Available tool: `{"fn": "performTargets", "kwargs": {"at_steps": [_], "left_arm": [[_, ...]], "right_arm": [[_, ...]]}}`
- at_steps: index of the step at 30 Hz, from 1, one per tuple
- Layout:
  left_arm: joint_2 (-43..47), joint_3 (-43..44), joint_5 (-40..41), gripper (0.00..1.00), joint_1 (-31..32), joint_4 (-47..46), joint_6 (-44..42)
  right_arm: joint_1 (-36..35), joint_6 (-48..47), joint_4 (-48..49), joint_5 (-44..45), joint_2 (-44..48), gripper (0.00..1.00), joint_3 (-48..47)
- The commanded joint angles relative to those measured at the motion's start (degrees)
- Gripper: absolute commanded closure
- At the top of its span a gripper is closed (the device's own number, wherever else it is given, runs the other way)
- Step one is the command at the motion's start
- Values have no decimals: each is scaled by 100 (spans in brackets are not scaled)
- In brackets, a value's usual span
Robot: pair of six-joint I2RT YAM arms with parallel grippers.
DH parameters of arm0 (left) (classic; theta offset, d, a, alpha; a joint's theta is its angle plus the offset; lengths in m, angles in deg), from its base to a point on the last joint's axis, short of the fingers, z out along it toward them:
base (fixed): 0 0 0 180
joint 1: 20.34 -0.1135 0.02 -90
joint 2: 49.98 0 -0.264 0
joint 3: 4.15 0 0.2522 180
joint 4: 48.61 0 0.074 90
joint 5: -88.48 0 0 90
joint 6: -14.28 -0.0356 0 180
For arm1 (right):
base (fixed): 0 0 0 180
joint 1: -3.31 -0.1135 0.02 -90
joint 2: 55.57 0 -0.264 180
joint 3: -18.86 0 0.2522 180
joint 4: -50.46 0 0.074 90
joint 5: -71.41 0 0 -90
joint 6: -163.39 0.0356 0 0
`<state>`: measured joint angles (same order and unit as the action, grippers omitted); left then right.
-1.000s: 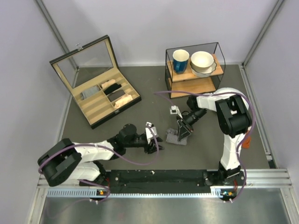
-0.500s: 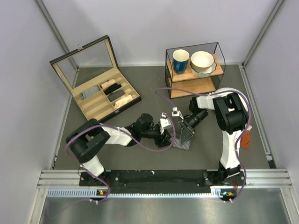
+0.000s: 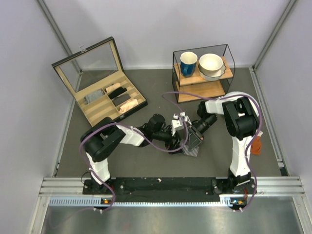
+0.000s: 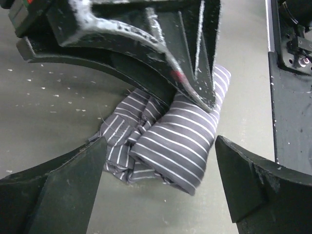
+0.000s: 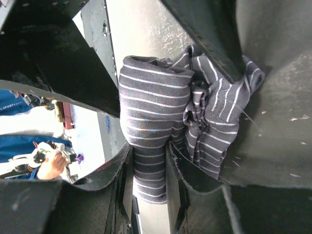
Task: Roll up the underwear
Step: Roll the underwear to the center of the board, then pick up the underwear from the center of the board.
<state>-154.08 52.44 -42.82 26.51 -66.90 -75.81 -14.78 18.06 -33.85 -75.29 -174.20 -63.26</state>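
Observation:
The underwear point(image 4: 170, 139) is dark grey with thin white stripes. One part is rolled into a thick tube and a bunched part lies beside it on the grey table. My right gripper point(image 5: 148, 165) is shut on the rolled end of the underwear point(image 5: 151, 112), with a finger point(image 5: 187, 173) pressing on each side. My left gripper point(image 4: 161, 141) stands wide open, its fingers on either side of the roll and apart from it. From above, the left gripper point(image 3: 180, 134) and the right gripper point(image 3: 194, 139) meet over the underwear point(image 3: 191, 150) at the table's centre.
An open wooden compartment box point(image 3: 105, 97) holding several fabric rolls sits at the back left. A wire-frame shelf point(image 3: 202, 73) with a blue mug and bowls stands at the back right. A small orange object point(image 3: 257, 146) lies by the right arm.
My left arm has swung right across the table to the underwear, and its jaws have opened wide. The right gripper keeps its hold and has barely moved.

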Motion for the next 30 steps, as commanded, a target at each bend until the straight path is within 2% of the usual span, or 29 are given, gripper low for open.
{"fn": "performTargets", "kwargs": {"at_steps": [1,6,9,13,14,16,17,21,25,30], "left_arm": [[-295,383,-299,1,-36,137,-8],[-550,516,-449,1,-44,234,-8],[-656,586,-589,5,-44,296,-16],[-831,709,-818,18,-44,340,-8],[-928,744,-940,28,-36,375,-16],[-1007,806,-1038,39,-44,437,-8],[-1051,815,-1082,48,-36,437,-8],[-1087,780,-1187,68,-36,349,265],[-964,718,-1214,82,-44,279,396],[-683,508,-1214,87,-53,182,519]], "right_arm": [[42,-110,146,951,-90,79,103],[42,-101,164,960,-90,79,112],[42,-101,164,960,-90,79,112],[42,-101,172,969,-81,79,112],[42,-109,164,969,-81,79,112],[42,-101,172,969,-81,79,112],[42,-109,164,969,-73,79,112],[42,-118,172,969,-73,79,112],[42,-127,164,986,-46,78,112],[33,-189,199,1136,190,69,147]]}}
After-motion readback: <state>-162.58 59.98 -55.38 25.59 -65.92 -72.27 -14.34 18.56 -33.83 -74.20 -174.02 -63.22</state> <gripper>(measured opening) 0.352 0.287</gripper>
